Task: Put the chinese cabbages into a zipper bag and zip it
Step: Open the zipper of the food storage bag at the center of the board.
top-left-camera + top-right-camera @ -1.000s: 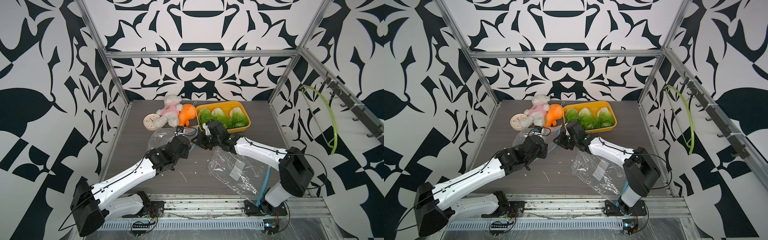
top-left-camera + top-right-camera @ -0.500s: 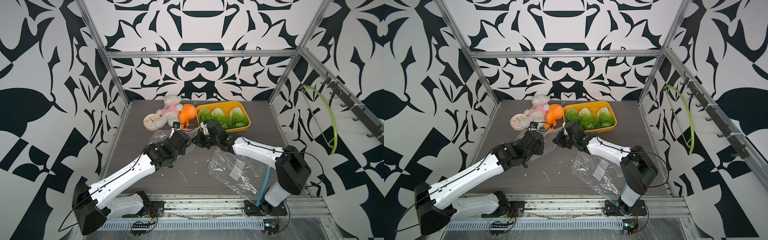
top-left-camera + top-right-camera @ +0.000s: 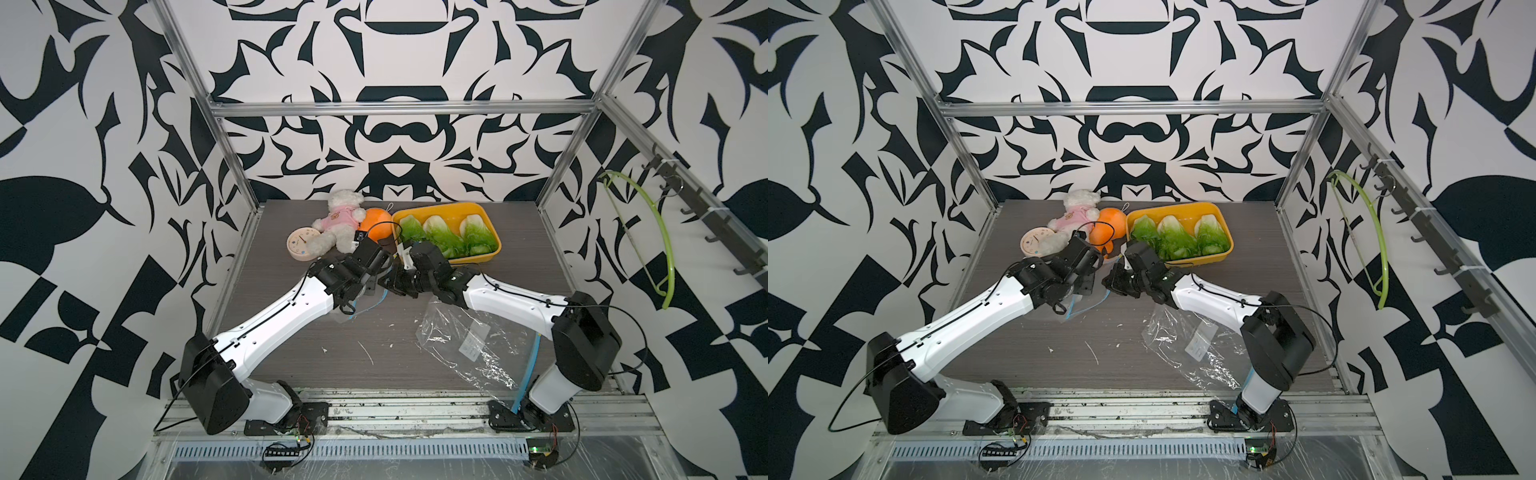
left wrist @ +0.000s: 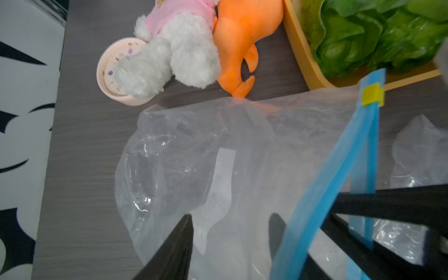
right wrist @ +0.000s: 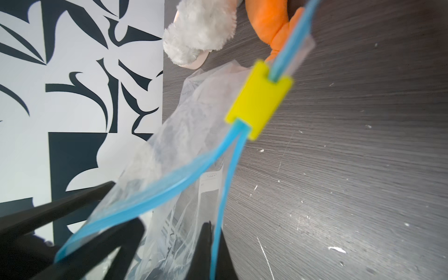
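Observation:
Three chinese cabbages (image 3: 436, 237) (image 3: 1173, 237) lie side by side in a yellow tray (image 3: 478, 261) at the back of the table. A clear zipper bag (image 4: 218, 145) (image 5: 194, 126) with a blue zip strip and a yellow slider (image 5: 259, 101) (image 4: 372, 93) hangs between both grippers in front of the tray. Its two blue strips part below the slider. My right gripper (image 5: 214, 242) (image 3: 390, 284) is shut on one blue strip. My left gripper (image 4: 231, 230) (image 3: 376, 274) is open, with bag film across its spread fingers.
A white teddy bear (image 3: 338, 226), an orange plush toy (image 3: 374, 224) and a round pink clock (image 3: 302, 244) lie left of the tray. A second clear bag (image 3: 469, 340) lies crumpled under the right arm. A green hanger (image 3: 652, 232) hangs on the right wall.
My left gripper went from shut to open and shifted slightly toward the back. My right gripper closed onto the bag's blue strip.

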`<state>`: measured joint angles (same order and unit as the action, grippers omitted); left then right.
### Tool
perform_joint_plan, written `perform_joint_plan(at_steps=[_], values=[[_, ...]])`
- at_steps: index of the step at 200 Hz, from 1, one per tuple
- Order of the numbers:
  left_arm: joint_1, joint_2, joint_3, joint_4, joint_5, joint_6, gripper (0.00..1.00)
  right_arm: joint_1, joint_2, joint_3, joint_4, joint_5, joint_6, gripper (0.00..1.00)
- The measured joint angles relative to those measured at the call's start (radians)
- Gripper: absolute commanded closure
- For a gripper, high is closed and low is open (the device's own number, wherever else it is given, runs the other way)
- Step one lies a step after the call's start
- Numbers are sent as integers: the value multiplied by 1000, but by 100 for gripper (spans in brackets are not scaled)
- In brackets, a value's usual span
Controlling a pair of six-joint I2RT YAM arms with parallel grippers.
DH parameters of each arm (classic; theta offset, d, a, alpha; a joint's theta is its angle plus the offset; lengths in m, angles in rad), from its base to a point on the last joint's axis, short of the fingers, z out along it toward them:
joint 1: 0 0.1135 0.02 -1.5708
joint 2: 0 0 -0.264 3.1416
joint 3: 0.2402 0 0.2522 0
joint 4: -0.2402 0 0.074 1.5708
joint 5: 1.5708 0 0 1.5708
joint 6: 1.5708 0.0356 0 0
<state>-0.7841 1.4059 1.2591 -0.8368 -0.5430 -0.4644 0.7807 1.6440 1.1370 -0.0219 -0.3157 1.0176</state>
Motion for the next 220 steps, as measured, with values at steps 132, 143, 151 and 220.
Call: perform_joint_plan(at_steps=[132,143,151,220], values=[[24,-47,105,-66,-159,19,88,42,0,40,-256,153,-163,79],[24,-67,111,-64,-164,19,88,58,0,43,-273,179,-183,78],[23,-82,111,-63,-161,19,88,69,0,51,-285,195,-195,77],[32,-163,21,5,-133,0,90,109,0,136,-315,212,-245,53]])
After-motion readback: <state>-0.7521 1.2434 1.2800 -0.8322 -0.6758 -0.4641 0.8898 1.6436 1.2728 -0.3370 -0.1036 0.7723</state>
